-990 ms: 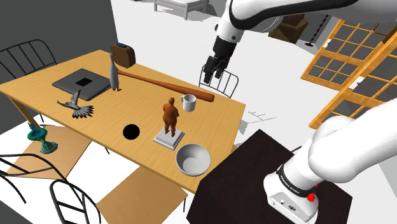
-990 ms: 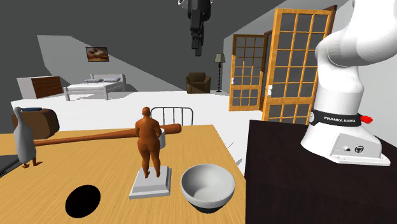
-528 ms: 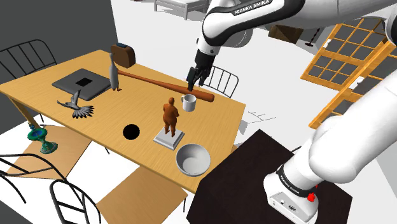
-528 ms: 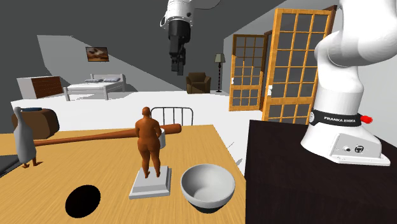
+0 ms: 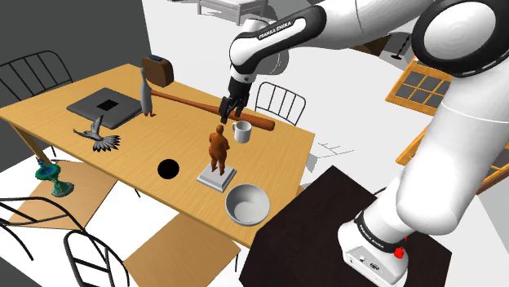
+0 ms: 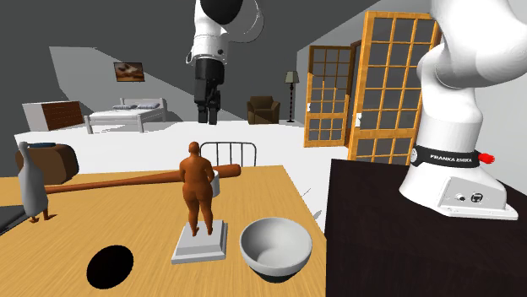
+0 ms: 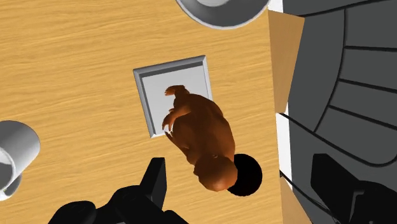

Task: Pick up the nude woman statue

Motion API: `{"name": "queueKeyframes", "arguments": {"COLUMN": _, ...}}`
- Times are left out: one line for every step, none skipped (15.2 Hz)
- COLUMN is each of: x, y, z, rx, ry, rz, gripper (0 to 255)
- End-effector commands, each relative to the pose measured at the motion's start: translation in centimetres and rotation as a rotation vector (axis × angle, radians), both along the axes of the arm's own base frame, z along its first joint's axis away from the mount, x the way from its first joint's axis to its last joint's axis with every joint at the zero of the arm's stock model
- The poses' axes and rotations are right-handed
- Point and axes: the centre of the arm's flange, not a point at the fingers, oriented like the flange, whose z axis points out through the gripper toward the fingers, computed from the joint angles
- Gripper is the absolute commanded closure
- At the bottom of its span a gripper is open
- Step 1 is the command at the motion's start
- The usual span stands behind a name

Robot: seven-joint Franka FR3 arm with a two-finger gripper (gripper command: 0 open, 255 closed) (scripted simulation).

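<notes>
A brown statue of a nude woman (image 5: 217, 148) (image 6: 198, 190) stands upright on a grey square base on the wooden table (image 5: 273, 163). My black gripper (image 5: 226, 117) (image 6: 205, 112) hangs open in the air just above the statue's head and touches nothing. In the wrist view I look straight down on the statue (image 7: 200, 133). Its head lies between the fingers of my gripper (image 7: 245, 184), closer to one finger (image 7: 154, 181) than to the other, with clear gaps on both sides.
A grey bowl (image 5: 247, 203) (image 6: 274, 246) sits near the table's front edge beside the statue. Just behind the statue are a white mug (image 5: 241, 131) and a long wooden bat (image 5: 204, 107). A black disc (image 5: 169, 169), a bird figure (image 5: 99, 137) and a dark tray (image 5: 104, 107) lie further along the table.
The arm has swung to the shoulder view's left and come down, from beyond the mug to just above the statue. The fingers stay open.
</notes>
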Motion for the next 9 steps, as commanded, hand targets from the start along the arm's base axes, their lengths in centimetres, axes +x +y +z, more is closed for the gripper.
{"name": "queueKeyframes", "arguments": {"x": 1.8, "y": 0.8, "z": -2.0, "rx": 0.007, "ry": 0.001, "rz": 0.011, "gripper": 0}}
{"name": "queueKeyframes", "arguments": {"x": 2.7, "y": 1.1, "z": -2.9, "rx": 0.01, "ry": 0.001, "rz": 0.016, "gripper": 0}}
{"name": "queueKeyframes", "arguments": {"x": 3.6, "y": 1.5, "z": -3.9, "rx": 0.014, "ry": 0.002, "rz": 0.021, "gripper": 0}}
{"name": "queueKeyframes", "arguments": {"x": 4.4, "y": 1.8, "z": -4.7, "rx": 0.016, "ry": 0.003, "rz": 0.026, "gripper": 0}}
{"name": "queueKeyframes", "arguments": {"x": 4.4, "y": 1.8, "z": -5.2, "rx": 0.016, "ry": 0.003, "rz": 0.026, "gripper": 0}}
{"name": "queueKeyframes", "arguments": {"x": 4.4, "y": 1.8, "z": -5.7, "rx": 0.016, "ry": 0.003, "rz": 0.026, "gripper": 0}}
{"name": "queueKeyframes", "arguments": {"x": 4.4, "y": 1.8, "z": -6.2, "rx": 0.016, "ry": 0.003, "rz": 0.026, "gripper": 0}}
{"name": "queueKeyframes", "arguments": {"x": 4.4, "y": 1.8, "z": -6.8, "rx": 0.016, "ry": 0.003, "rz": 0.026, "gripper": 0}}
{"name": "queueKeyframes", "arguments": {"x": 4.4, "y": 1.8, "z": -7.3, "rx": 0.016, "ry": 0.003, "rz": 0.026, "gripper": 0}}
